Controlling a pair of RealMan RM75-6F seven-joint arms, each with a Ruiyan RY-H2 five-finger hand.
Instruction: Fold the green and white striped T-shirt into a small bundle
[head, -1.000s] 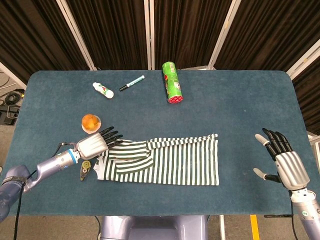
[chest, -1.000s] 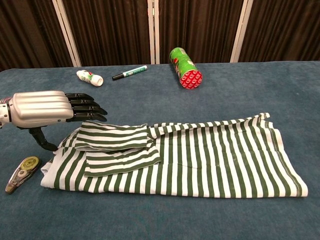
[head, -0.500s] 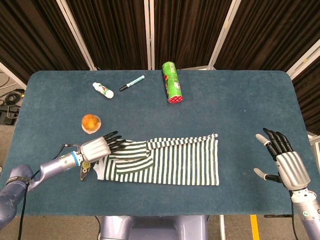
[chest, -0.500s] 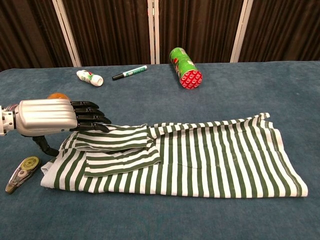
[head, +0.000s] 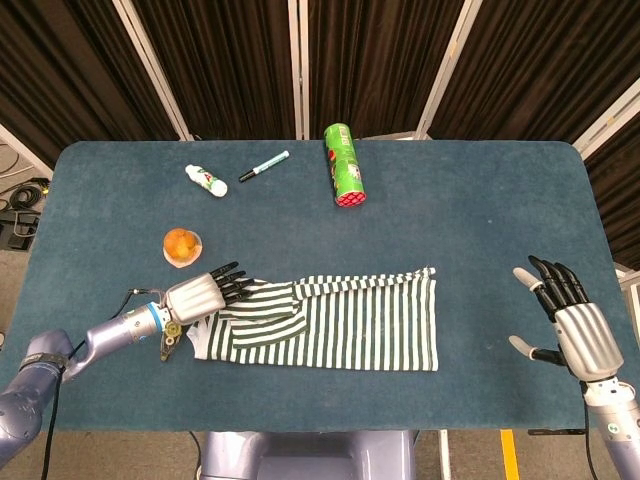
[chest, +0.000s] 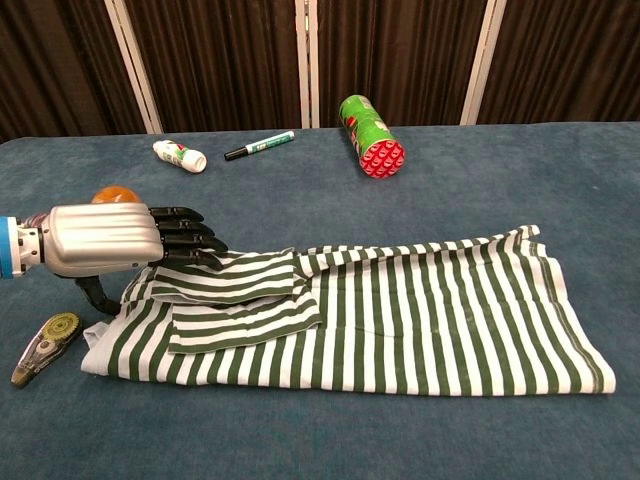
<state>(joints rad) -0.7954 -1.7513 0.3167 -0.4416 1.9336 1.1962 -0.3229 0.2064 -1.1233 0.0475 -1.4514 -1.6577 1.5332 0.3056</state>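
Blue felt tabletop (head: 480, 210): green and white striped T-shirt (chest: 400, 310) lies near-centre, folded into a long band with sleeves tucked; bundling remains. Left hand (chest: 110, 238), fingers extended, rests on its left end, gripping nothing. Right hand (head: 568, 318) hovers spread, empty, far right.

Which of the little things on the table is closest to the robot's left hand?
The tape dispenser, lying right beside the left hand. The orange fruit comes next; the small bottle, marker and green can lie far back.

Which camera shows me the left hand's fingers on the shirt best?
Chest view: the left hand is close, its fingers lying on the striped T-shirt sleeve. Head view shows it small from above.
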